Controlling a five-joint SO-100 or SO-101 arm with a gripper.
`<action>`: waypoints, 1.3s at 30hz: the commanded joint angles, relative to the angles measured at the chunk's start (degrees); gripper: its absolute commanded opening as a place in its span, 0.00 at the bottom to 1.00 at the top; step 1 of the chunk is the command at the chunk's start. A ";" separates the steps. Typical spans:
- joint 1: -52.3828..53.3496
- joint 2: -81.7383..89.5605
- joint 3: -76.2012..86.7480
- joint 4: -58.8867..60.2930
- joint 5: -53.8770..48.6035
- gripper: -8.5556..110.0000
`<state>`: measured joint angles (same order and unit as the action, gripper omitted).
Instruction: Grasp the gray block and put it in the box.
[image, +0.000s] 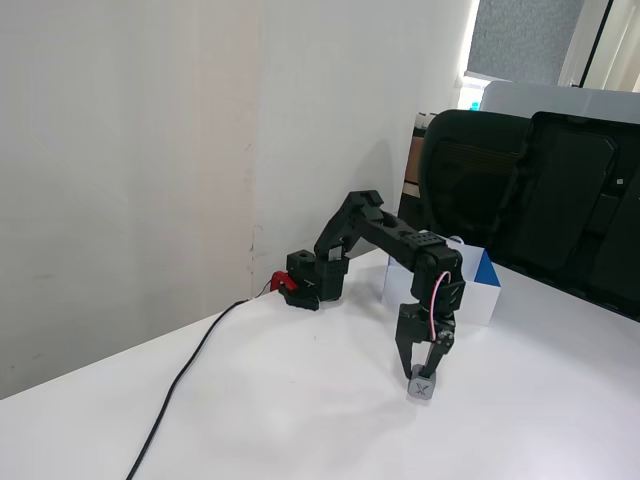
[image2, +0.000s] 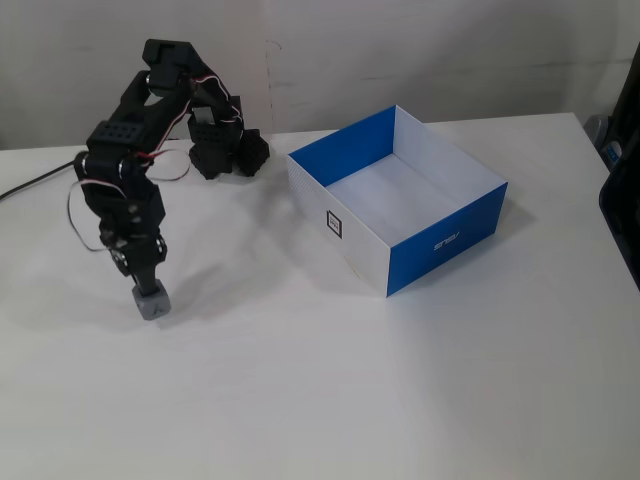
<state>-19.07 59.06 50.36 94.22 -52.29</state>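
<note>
The gray block (image: 424, 388) (image2: 153, 303) is at the table surface in front of the arm; I cannot tell whether it rests there or hangs just above. My gripper (image: 421, 376) (image2: 148, 288) points straight down onto it, its fingers closed against the block's upper sides. The box (image2: 365, 255) is white and blue both outside and inside, with a small black square marker on its front wall. In a fixed view it stands well to the right of the block, open and with nothing inside. In the other fixed view the box (image: 470, 300) shows behind the arm, partly hidden by it.
The arm's base (image2: 225, 150) (image: 310, 280) sits at the back of the white table by the wall. A black cable (image: 190, 370) runs from it toward the front left. A black office chair (image: 530, 200) stands beyond the table's far edge.
</note>
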 joint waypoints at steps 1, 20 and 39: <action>2.20 2.29 -9.32 4.57 2.20 0.07; 23.03 23.20 -4.48 13.80 19.69 0.07; 50.19 41.84 7.38 13.80 29.53 0.07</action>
<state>26.81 94.92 58.27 105.64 -24.43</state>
